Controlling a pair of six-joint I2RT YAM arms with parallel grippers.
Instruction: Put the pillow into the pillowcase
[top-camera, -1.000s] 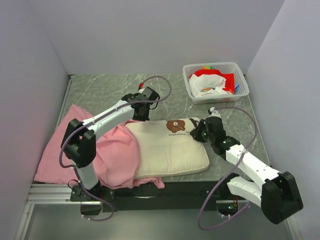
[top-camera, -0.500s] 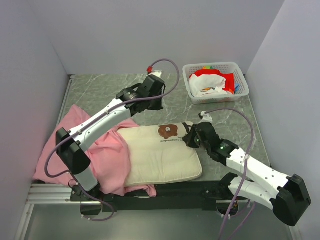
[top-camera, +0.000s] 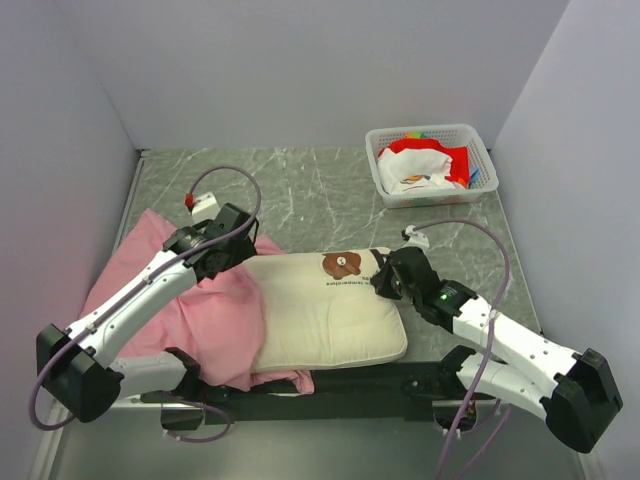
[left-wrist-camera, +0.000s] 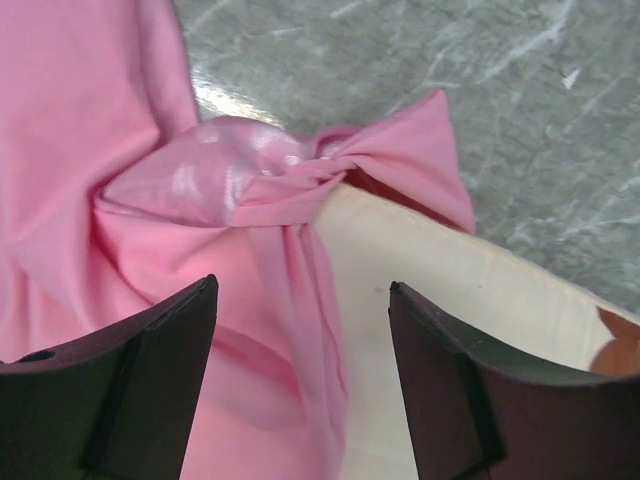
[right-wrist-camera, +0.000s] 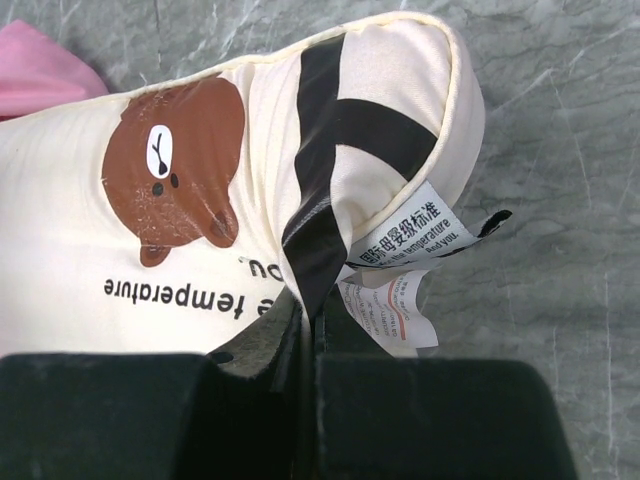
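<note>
The cream pillow (top-camera: 330, 315) with its brown bear face (top-camera: 343, 265) lies across the table's near middle. Its left end is under the rumpled edge of the pink pillowcase (top-camera: 185, 310), which spreads out to the left. My left gripper (top-camera: 232, 256) hovers open over the far left corner of the pillow. In the left wrist view my left gripper (left-wrist-camera: 300, 300) has the twisted pillowcase edge (left-wrist-camera: 300, 185) and bare pillow (left-wrist-camera: 440, 290) below its jaws, which hold nothing. My right gripper (top-camera: 385, 276) is shut on the pillow's right far corner; in the right wrist view the right gripper (right-wrist-camera: 312, 305) pinches the pillow (right-wrist-camera: 90, 250) beside its white labels (right-wrist-camera: 400, 240).
A white basket (top-camera: 430, 131) holding red and white cloths stands at the far right. Grey marble tabletop (top-camera: 300, 185) shows beyond the pillow. Walls close in the left, right and back. The pillowcase hangs slightly over the near table edge.
My left arm swung back from beyond the pillow to its left corner and its gripper opened. The pillow slid a little left with the right gripper.
</note>
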